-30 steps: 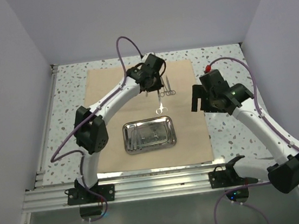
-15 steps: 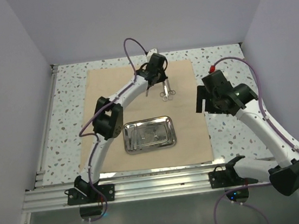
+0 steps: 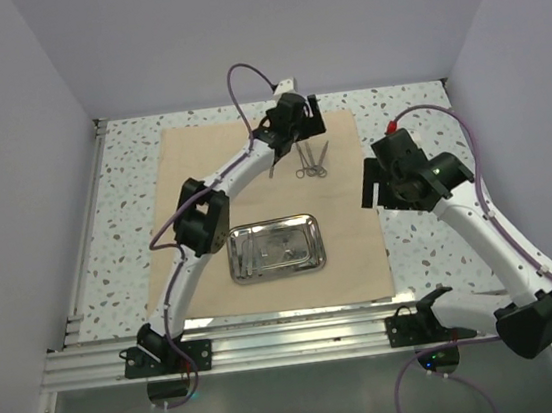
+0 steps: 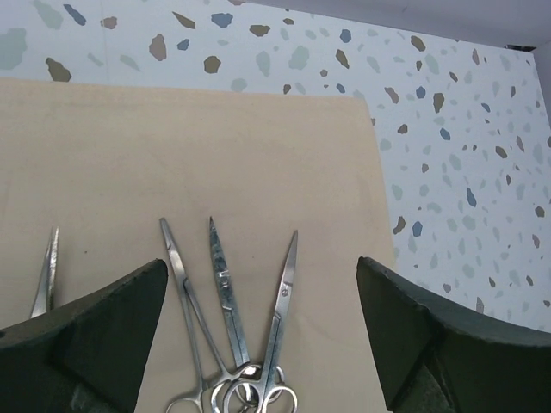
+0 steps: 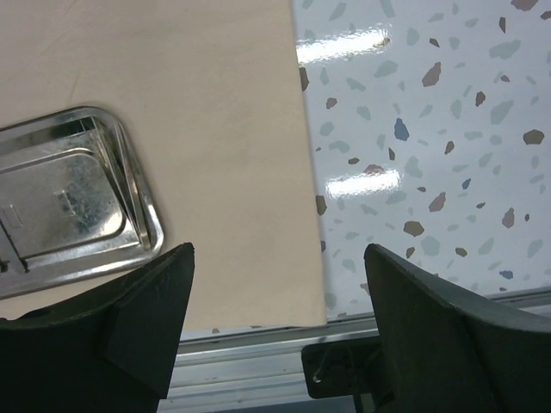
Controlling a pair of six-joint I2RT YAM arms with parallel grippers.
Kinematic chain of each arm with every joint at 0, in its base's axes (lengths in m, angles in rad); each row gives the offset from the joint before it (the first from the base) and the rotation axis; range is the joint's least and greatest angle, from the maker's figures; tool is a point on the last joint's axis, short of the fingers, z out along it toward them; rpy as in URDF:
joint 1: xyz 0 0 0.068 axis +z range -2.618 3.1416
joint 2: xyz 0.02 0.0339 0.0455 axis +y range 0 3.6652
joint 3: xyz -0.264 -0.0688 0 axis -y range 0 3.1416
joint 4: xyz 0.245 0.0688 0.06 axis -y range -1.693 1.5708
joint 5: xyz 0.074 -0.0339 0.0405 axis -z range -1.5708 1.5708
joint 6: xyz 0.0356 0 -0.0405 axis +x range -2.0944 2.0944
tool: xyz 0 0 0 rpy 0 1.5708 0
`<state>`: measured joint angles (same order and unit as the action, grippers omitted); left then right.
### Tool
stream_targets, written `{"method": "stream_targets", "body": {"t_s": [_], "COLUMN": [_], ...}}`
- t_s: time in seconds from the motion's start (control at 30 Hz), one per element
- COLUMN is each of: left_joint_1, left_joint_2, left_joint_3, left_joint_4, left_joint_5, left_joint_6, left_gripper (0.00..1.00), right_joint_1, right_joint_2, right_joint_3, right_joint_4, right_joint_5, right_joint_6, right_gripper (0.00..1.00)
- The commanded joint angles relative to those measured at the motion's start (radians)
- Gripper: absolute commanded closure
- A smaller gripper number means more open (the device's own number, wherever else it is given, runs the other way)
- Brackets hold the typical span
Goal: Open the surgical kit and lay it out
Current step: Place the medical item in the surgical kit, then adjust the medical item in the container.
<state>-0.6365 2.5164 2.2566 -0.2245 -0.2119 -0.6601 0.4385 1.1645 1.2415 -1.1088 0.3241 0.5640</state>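
Top view: whole tan cloth (image 3: 267,218) spread flat on the speckled table (image 3: 422,249); steel tray (image 3: 275,247) on the cloth's near half; instruments (image 3: 311,160) on the far part of the cloth, well apart from the tray.
Left wrist view only: three scissor-like instruments fanned out, ring handles overlapping, tips pointing far; one more slim tool (image 4: 47,271) apart at the left, partly hidden behind a finger.
Right wrist view only: tray's right end close up, cloth's right edge, metal rail (image 5: 258,361) along the table's near edge.
Left hand (image 3: 298,123): spread wide above the fanned instruments, holding nothing.
Right hand (image 3: 373,190): spread wide, empty, hovering at the cloth's right edge, right of the tray.
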Motion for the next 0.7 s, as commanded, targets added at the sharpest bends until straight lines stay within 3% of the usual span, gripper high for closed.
{"method": "stream_targets", "body": {"t_s": [0.0, 0.13, 0.3, 0.47, 0.67], "left_joint_1": [0.015, 0.006, -0.048, -0.158, -0.206], "left_joint_2": [-0.207, -0.372, -0.571, -0.639, -0.567], "left_joint_3": [-0.066, -0.222, -0.552, -0.780, -0.776], "left_joint_4": [-0.004, -0.143, -0.306, -0.368, -0.424], "left_joint_5": [0.000, 0.032, 0.058, 0.032, 0.016], "left_joint_6": [0.036, 0.030, -0.019, -0.081, -0.128], "left_gripper": [0.06, 0.18, 0.27, 0.35, 0.41], "right_joint_1": [0.003, 0.005, 0.005, 0.003, 0.003], "right_joint_2": [0.012, 0.011, -0.005, -0.035, -0.106], "right_joint_3": [0.032, 0.006, -0.045, -0.089, -0.129], "right_joint_4": [0.053, 0.096, 0.156, 0.168, 0.139], "right_joint_5": [-0.019, -0.040, -0.076, -0.091, -0.082], "right_joint_6": [0.017, 0.017, 0.023, 0.022, 0.019], "right_gripper": [0.17, 0.17, 0.17, 0.18, 0.18]}}
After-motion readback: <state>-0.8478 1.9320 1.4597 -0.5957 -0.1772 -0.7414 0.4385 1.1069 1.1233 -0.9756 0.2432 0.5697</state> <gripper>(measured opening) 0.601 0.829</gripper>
